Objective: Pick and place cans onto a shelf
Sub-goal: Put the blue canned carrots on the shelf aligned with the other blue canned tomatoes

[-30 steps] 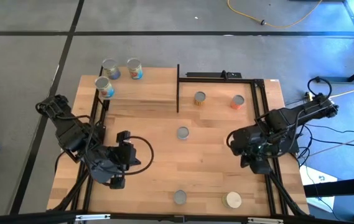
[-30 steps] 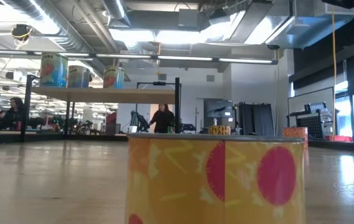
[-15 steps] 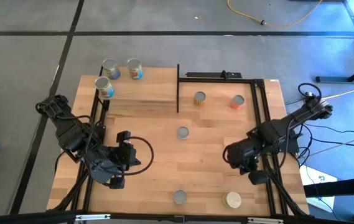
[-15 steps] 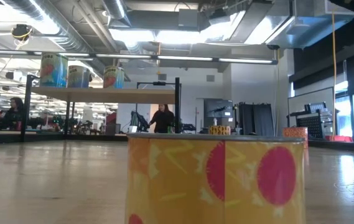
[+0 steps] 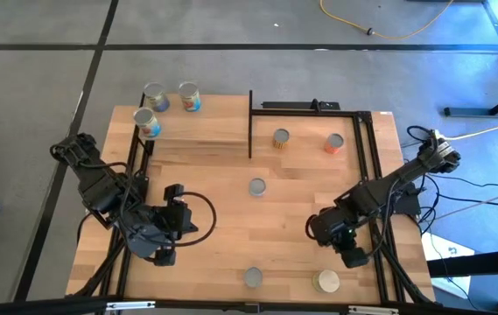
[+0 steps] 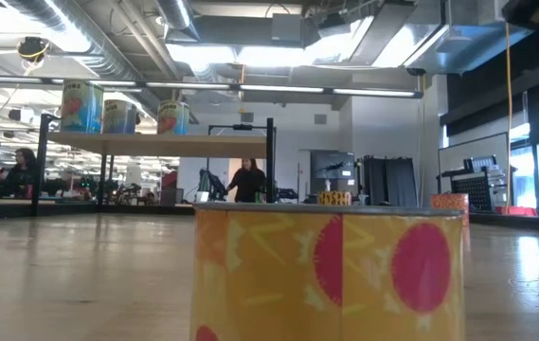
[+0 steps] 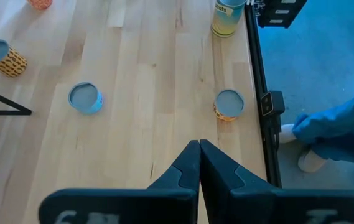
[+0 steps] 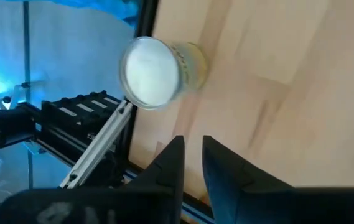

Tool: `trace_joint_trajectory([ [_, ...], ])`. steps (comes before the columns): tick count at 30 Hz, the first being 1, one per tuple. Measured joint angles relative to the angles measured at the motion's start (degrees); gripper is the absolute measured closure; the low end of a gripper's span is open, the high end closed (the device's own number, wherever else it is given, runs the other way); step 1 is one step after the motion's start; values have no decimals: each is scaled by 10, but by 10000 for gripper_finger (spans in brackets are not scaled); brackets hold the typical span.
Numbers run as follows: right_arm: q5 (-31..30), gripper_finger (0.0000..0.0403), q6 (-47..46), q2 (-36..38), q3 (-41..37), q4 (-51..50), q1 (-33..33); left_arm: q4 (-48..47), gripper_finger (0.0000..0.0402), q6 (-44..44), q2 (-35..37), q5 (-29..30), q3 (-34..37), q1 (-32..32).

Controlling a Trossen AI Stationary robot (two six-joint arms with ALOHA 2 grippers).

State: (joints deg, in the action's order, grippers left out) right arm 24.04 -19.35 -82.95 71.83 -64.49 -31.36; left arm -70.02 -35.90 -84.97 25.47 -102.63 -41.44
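The shelf (image 5: pixel 198 131) stands at the table's far left with three cans (image 5: pixel 189 96) upright on it. Five cans stand upright on the tabletop: two far right (image 5: pixel 281 137), one in the middle (image 5: pixel 256 186), an orange one (image 5: pixel 253 277) and a cream-topped one (image 5: pixel 327 281) near the front edge. My right gripper (image 5: pixel 317 229) hangs open above the table, slanting down, with the cream-topped can (image 8: pixel 155 71) just ahead of its fingers. My left gripper (image 5: pixel 174 232) waits shut over the table's left side (image 7: pixel 199 144).
Black rails (image 5: pixel 378 254) run along the table's edges close to the cream-topped can. The shelf's black post (image 5: pixel 250 122) stands mid-table at the far side. A person's leg and shoe (image 7: pixel 332 134) show beyond the near edge. People (image 6: pixel 247 180) are in the room behind.
My right gripper has moved down and toward the table's near edge, a little to the left, nearing the cream-topped can. The cans have stayed where they were.
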Motion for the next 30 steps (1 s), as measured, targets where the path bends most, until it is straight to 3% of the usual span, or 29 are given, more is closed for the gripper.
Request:
trace_joint_trajectory([
  [7,0,341,1,-18,0,84,-35,0,401,-1,0,0,0,0],
  [16,-63,341,-12,-66,0,97,-68,0,401,-6,0,0,0,0],
  [30,-54,341,-14,-121,0,112,-68,1,401,-11,0,0,0,0],
])
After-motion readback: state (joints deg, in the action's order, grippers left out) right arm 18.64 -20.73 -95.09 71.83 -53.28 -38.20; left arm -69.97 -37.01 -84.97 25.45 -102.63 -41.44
